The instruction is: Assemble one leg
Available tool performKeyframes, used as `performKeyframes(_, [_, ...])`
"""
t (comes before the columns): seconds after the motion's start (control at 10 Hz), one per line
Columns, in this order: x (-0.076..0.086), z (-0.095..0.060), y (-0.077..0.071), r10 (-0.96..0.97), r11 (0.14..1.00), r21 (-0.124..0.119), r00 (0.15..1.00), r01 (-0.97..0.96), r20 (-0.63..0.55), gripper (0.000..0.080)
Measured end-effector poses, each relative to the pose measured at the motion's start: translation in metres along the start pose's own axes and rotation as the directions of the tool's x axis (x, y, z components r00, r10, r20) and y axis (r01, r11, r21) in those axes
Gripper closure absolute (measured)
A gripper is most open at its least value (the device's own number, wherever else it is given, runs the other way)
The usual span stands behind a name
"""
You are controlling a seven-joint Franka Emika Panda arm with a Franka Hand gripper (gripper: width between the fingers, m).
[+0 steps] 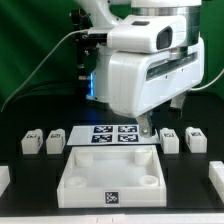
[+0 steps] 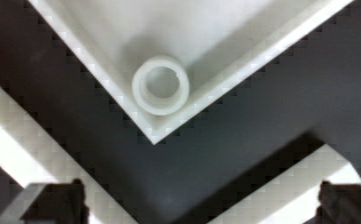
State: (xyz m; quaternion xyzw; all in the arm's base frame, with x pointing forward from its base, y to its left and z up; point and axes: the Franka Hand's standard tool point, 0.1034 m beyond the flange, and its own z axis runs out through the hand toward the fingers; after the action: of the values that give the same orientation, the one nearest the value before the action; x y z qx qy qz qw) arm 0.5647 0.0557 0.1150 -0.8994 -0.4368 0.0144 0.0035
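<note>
Several legs, small white posts with marker tags, stand in a row on the black table: two at the exterior view's left (image 1: 31, 141) (image 1: 55, 139) and two at its right (image 1: 170, 139) (image 1: 194, 138). The large white square tray-like piece (image 1: 66, 176) lies in front of them. My gripper (image 2: 200, 208) hangs above it, open and empty. Its dark fingertips (image 2: 56, 205) stand wide apart in the wrist view. That view looks down on one corner of the tray-like piece (image 2: 106, 40) with a round socket (image 2: 161, 83). No leg shows there.
The marker board (image 1: 113, 133) lies flat behind the tray-like piece, between the two pairs of legs. More white parts show at the table's front edges (image 1: 4, 178) (image 1: 215, 175). The arm's white body (image 1: 145, 65) fills the upper middle of the exterior view.
</note>
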Motion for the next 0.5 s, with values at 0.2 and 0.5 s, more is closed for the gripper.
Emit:
performKeyframes(0.2, [0.0, 0.0, 0.0, 0.0, 1.0, 0.0, 1.0, 0.0, 0.0, 0.015])
performKeyframes(0.5, [0.0, 0.0002, 0.0, -0.039, 0.999, 0.0, 0.999, 0.039, 0.0, 0.015])
